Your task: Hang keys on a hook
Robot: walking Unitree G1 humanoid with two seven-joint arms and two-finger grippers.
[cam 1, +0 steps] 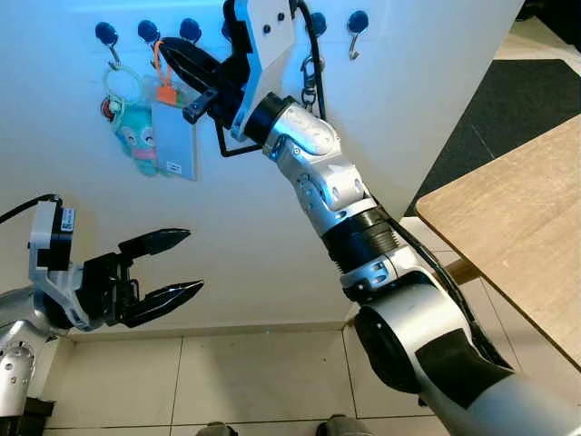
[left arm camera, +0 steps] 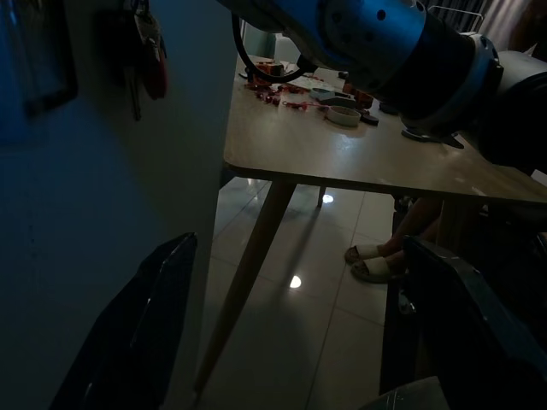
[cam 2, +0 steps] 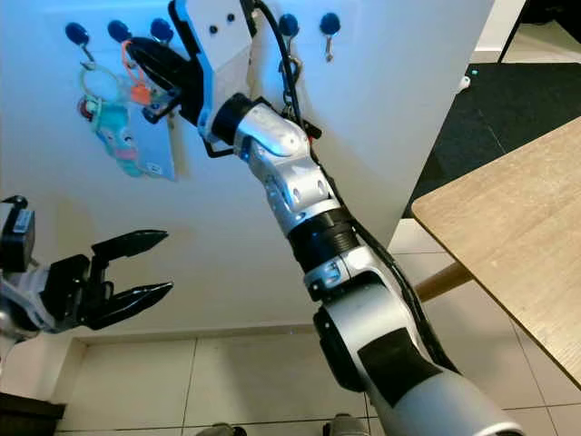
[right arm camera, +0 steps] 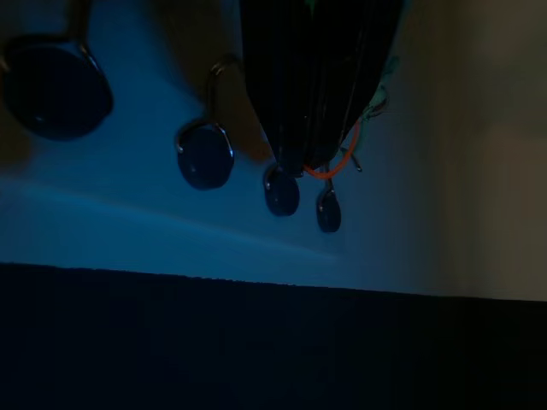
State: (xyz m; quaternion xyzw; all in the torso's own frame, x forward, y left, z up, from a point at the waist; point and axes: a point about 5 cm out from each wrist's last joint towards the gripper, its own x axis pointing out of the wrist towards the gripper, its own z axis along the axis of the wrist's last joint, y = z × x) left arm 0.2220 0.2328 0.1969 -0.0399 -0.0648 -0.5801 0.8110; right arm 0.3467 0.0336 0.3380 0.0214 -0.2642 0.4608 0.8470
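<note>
The right end effector point(cam 1: 182, 68) is way up at the white wall point(cam 1: 408, 109), its black fingers pinched together on the orange loop point(cam 1: 163, 91) of the bunch of keys with a grey card point(cam 1: 150, 136). That bunch hangs against the wall right under the row of blue-knobbed metal hooks point(cam 1: 148, 33). The left end effector point(cam 1: 172, 265) hangs low near the wall with its fingers spread apart, holding nothing. A light wooden table point(cam 1: 517, 218) sits on the right.

hook behind right end effector point(cam 1: 182, 68): hidden | counter point(cam 1: 517, 227): cut by frame edge | orange tag point(cam 1: 164, 91): partly covered
</note>
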